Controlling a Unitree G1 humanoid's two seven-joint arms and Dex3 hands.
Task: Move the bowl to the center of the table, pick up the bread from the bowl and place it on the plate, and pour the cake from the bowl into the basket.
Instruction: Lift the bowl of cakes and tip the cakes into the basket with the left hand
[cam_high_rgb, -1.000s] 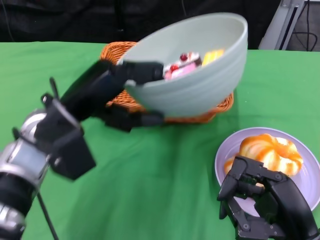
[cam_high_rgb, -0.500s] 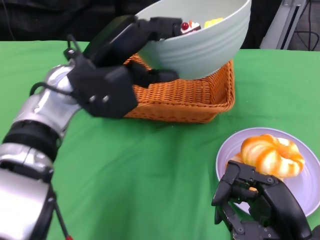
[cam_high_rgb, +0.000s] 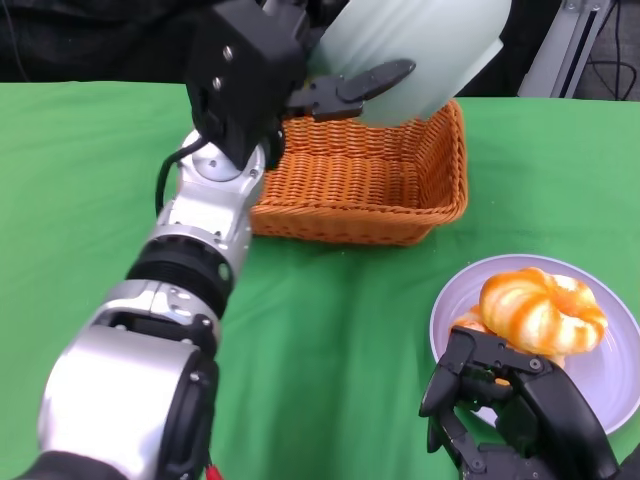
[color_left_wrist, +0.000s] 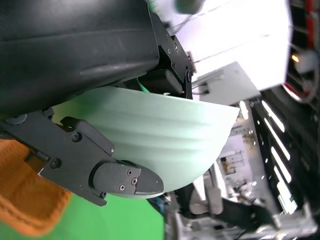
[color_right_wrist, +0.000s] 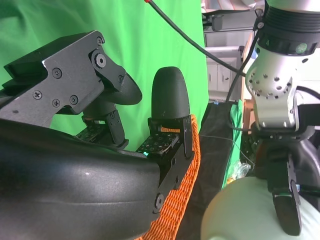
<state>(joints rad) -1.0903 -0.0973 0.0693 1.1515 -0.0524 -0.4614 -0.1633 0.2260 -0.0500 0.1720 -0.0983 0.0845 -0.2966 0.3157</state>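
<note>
**A:** What did the head view give you?

**B:** The left hand (cam_high_rgb: 300, 80) held the bowl (cam_high_rgb: 420, 50) up above the far side of the basket (cam_high_rgb: 370, 190), tipped so far over that only its pale green outside showed. One finger (cam_high_rgb: 365, 82) lay across the outer wall. The inside of the bowl was turned away from that camera, so I could not tell where the cake was.

**A:** And the bread?

**B:** The bread (cam_high_rgb: 540, 308) sat on the plate (cam_high_rgb: 610, 375) at the near right of the green table (cam_high_rgb: 330, 340). The right hand (cam_high_rgb: 510, 420) hovered just in front of the plate, fingers curled inward and nothing in them.

**A:** Did the left wrist view add anything?

**B:** It showed the grip up close: the bowl (color_left_wrist: 160, 145) pressed between the black shell and a finger (color_left_wrist: 95, 165) flat on its ribbed outer wall, with a bit of the basket (color_left_wrist: 30, 205) at the edge. The head view hid that inner contact.

**A:** The right wrist view?

**B:** The right hand's own fingers (color_right_wrist: 170, 100) filled it, bent with a gap between them, holding nothing. Past them ran the basket's woven rim (color_right_wrist: 185, 200), and beyond that the bowl (color_right_wrist: 250, 210) with the left hand's finger (color_right_wrist: 287, 210) on it under the silver left forearm (color_right_wrist: 275, 90).
</note>
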